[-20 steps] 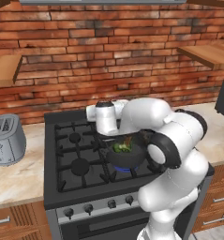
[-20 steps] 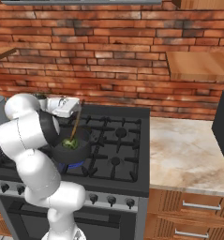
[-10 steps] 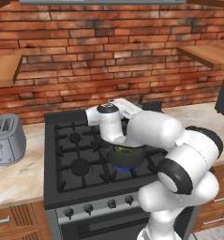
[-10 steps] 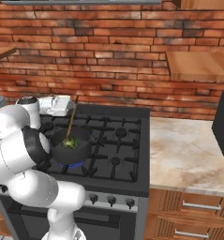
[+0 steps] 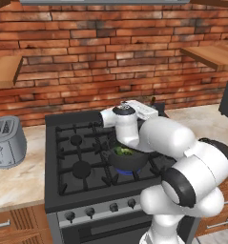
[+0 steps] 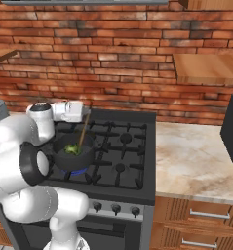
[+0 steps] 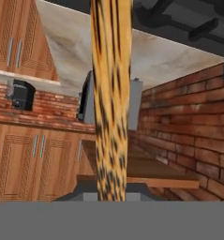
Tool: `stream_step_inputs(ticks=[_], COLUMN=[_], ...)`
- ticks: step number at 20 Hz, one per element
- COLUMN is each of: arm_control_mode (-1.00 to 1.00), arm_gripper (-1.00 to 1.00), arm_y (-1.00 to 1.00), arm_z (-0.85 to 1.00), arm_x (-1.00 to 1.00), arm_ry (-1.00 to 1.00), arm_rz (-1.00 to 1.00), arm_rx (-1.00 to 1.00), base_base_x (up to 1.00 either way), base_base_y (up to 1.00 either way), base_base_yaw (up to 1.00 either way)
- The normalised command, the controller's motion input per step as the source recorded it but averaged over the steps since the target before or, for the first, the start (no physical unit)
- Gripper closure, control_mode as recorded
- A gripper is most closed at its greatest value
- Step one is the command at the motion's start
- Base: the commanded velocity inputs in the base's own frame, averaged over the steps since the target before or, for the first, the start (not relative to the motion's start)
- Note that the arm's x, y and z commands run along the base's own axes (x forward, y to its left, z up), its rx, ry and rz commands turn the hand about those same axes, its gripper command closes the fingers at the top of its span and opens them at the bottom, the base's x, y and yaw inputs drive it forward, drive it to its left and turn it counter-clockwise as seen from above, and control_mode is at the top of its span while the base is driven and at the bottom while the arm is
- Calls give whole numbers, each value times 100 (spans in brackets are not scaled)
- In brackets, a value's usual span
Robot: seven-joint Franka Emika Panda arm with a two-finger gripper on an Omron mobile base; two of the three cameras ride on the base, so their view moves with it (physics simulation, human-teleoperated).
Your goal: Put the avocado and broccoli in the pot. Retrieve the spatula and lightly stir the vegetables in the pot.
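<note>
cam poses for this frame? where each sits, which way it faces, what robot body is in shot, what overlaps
Left base view: behind-left of the arm, facing forward and down at the stove; white arm fills the lower right, over the pot.
Right base view: behind-right, same stove; arm lower left, spatula angled into the pot.
Hand view: on the hand, rolled, facing along the spatula toward cabinets and brick wall.
Shared: both base views show pot, stove, brick wall; the spatula shows in right base and hand views.

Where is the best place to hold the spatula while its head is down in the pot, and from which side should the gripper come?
Grip the spatula on the upper part of its thin straight handle, coming from the side, above the pot rim. It stands nearly upright with the head low among the vegetables, so only the handle is free. The gripper already holds it there, shut on it.
</note>
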Motion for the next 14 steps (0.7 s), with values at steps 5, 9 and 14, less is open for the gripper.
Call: stream_step_inputs(ticks=[5,9,14], arm_control_mode=[-100,-100,-100], arm_gripper=[100,100,100], arm_y=[-4,0,0], arm_z=[-44,-3,-4], arm_x=[22,37,39], arm_ry=[0,-3,-3], arm_rz=[0,-2,-8], arm_rx=[0,0,0], base_base_x=[0,0,0], base_base_y=[0,0,0], base_base_yaw=[0,0,0])
